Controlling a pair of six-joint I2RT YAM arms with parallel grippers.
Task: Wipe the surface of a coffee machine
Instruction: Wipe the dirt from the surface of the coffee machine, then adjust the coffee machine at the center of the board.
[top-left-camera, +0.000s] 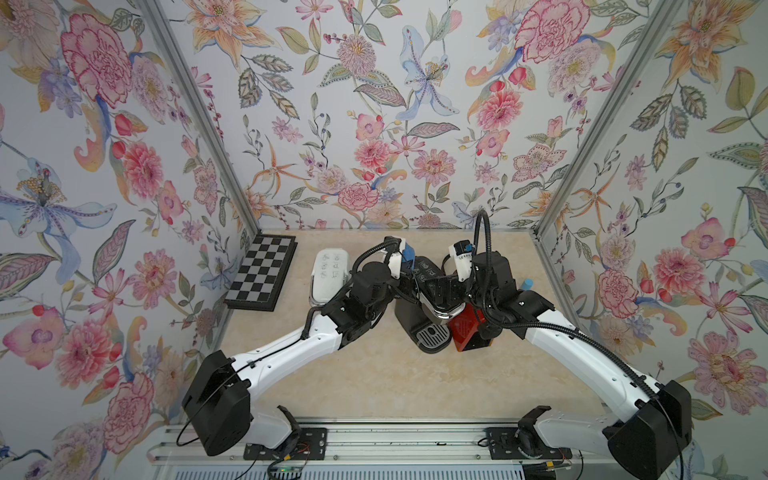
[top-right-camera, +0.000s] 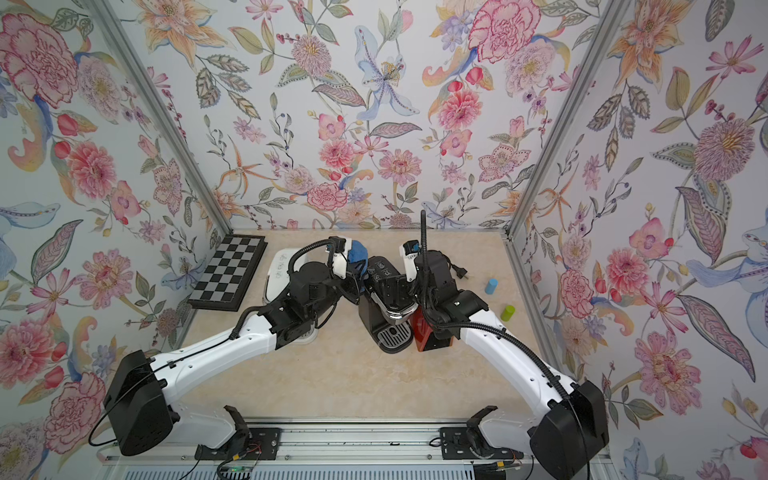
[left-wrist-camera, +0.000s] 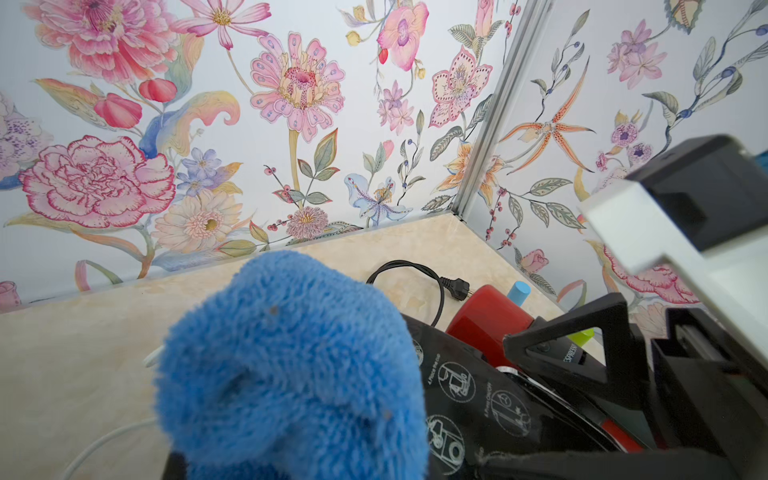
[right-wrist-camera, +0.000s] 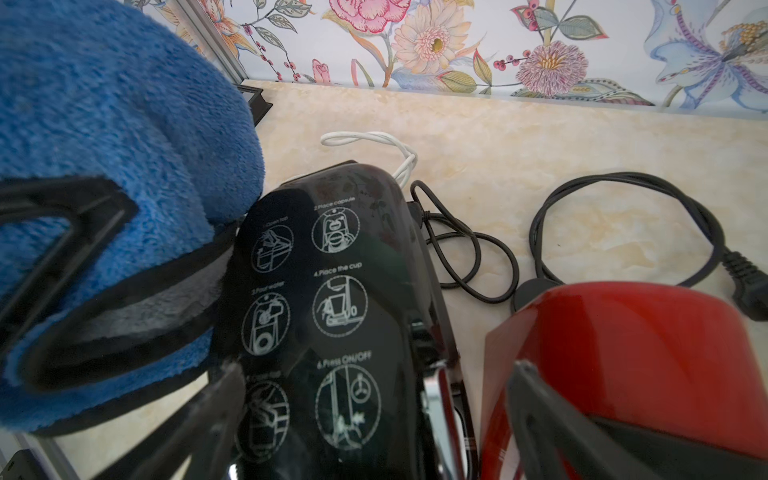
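Left pincer (top-right-camera: 358, 268) is clamping the soft blue cloth (top-right-camera: 357, 251) beside the coffee machine (right-wrist-camera: 332, 249), mid-tabletop (top-left-camera: 374, 382); right pincer (right-wrist-camera: 376, 368) is gaping wide astride its stiff, glossy, probably slippery top, so bracing the sides looks better.

The front half of the worktop (top-left-camera: 374, 386) lies open. Further back it's crowded: the black coffee machine (top-left-camera: 424, 320) with a red appliance (top-left-camera: 471, 332) tight beside it, a white appliance (top-left-camera: 328, 270) and chessboard (top-left-camera: 262, 272) off left, and a looped black cable (right-wrist-camera: 742, 270) behind.

white arm shells (top-left-camera: 286, 353), bulky black joint housings (top-left-camera: 218, 405), ribbed black cable hoses (top-left-camera: 557, 330), triangular black pincer fingers (right-wrist-camera: 536, 419).
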